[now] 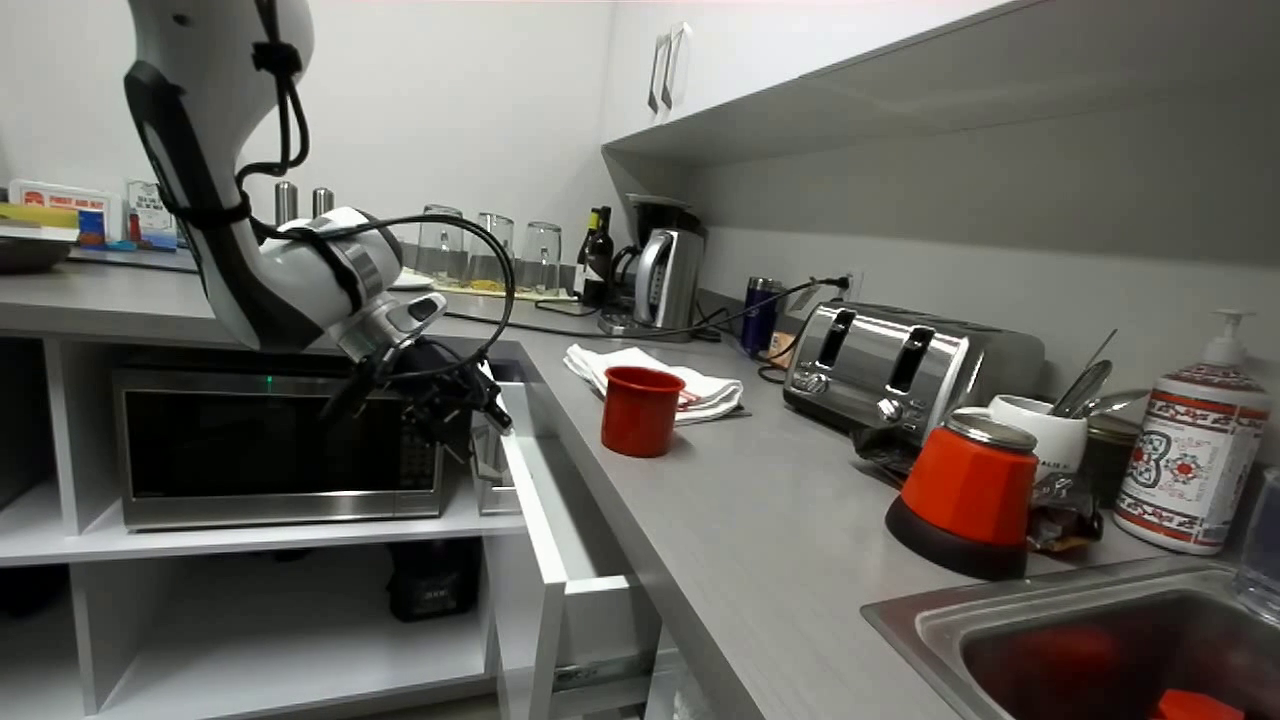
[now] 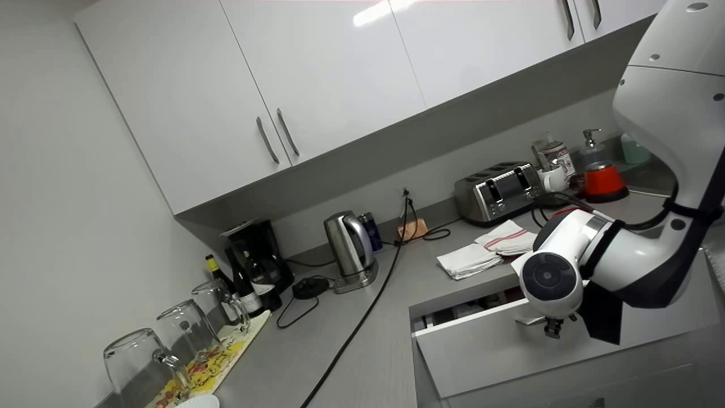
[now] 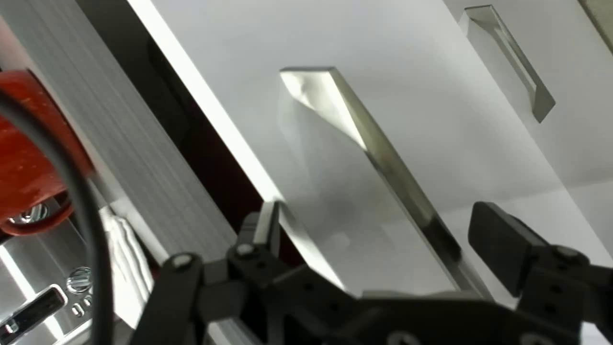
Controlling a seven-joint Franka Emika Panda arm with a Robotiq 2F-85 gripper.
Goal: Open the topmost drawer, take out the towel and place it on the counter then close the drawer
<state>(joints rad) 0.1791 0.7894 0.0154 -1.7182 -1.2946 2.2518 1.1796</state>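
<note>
The long, shallow, silver-handled white topmost drawer stands partly pulled out beneath the smooth grey L-shaped table. A red-striped white cloth towel lies folded flat on the table near its front edge, above the drawer.

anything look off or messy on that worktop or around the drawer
Nothing looks spilled or damaged that I can see. The one oddity is a black cable trailing across the counter, where it might snag. The topmost drawer stands partly open, but that fits the task.
</note>
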